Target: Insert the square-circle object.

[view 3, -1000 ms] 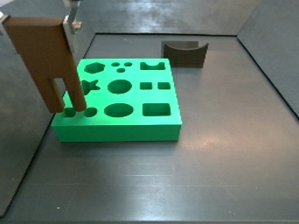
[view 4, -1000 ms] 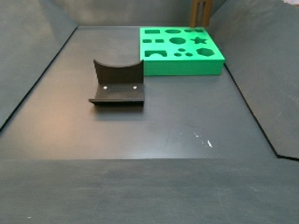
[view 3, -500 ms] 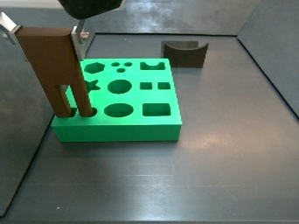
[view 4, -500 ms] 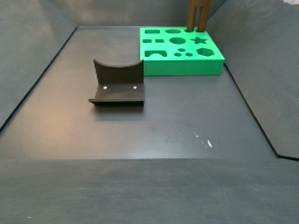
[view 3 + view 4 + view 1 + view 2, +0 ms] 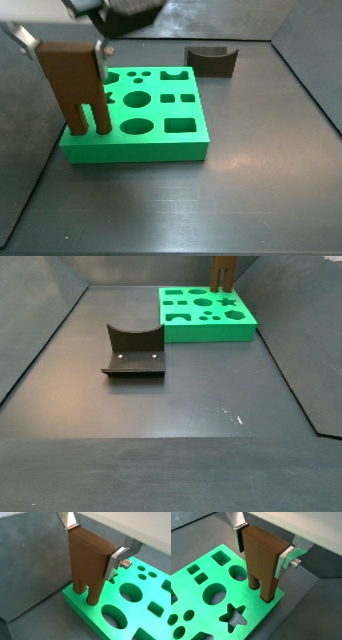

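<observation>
My gripper (image 5: 93, 543) is shut on the square-circle object (image 5: 89, 564), a tall brown piece with one round and one square prong pointing down; both wrist views show it (image 5: 264, 562). It stands upright over the near-left corner of the green board (image 5: 174, 146) in a side view. Its prong tips (image 5: 91, 127) reach the board's top and enter holes. In a side view the piece (image 5: 223, 270) shows at the board's far edge (image 5: 207, 334). The silver fingers (image 5: 285, 559) clamp its two sides.
The dark fixture (image 5: 211, 60) stands on the floor beyond the board, and shows in both side views (image 5: 134, 351). The board has several shaped holes: star, circles, squares (image 5: 215, 594). Grey walls enclose the floor (image 5: 174, 426).
The gripper has carried the piece to the right, over the board's near-left corner, and slightly down.
</observation>
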